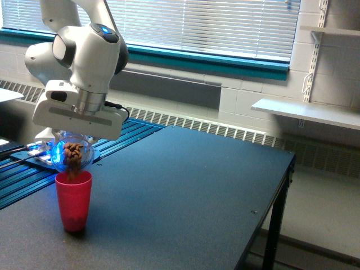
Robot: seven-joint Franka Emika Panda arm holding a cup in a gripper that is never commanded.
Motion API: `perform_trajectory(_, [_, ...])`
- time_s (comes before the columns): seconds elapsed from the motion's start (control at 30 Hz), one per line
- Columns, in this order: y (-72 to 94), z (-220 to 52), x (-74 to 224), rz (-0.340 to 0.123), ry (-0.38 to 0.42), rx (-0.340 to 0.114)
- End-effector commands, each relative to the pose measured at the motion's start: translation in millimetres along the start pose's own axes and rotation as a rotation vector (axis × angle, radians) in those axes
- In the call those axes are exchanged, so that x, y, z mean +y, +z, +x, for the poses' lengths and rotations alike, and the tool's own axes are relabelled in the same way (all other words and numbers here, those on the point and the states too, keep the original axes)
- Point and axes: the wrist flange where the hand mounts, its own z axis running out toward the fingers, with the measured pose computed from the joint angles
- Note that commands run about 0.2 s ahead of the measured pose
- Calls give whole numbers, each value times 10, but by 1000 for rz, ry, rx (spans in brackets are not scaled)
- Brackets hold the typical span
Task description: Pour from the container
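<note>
The tool [73, 140] pinches the jar [72, 154], tipped mouth-down directly above the red cup [73, 201] near the counter [185, 197] edge at 9 o'clock, so the brown pieces [73, 153] drop straight in rather than scattering.

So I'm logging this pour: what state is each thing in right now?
Jar: held by the gripper, tipped over the cup, brown pieces spilling out.
Red cup: upright on the table, right under the jar, catching the pieces.
Window blinds: lowered.
</note>
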Motion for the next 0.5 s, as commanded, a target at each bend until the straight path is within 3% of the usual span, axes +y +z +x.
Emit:
perform_trajectory(0.03, [-22,-51,-59,-18,-46,14])
perform_trajectory(0.5, [-42,-77,-104,-29,-63,17])
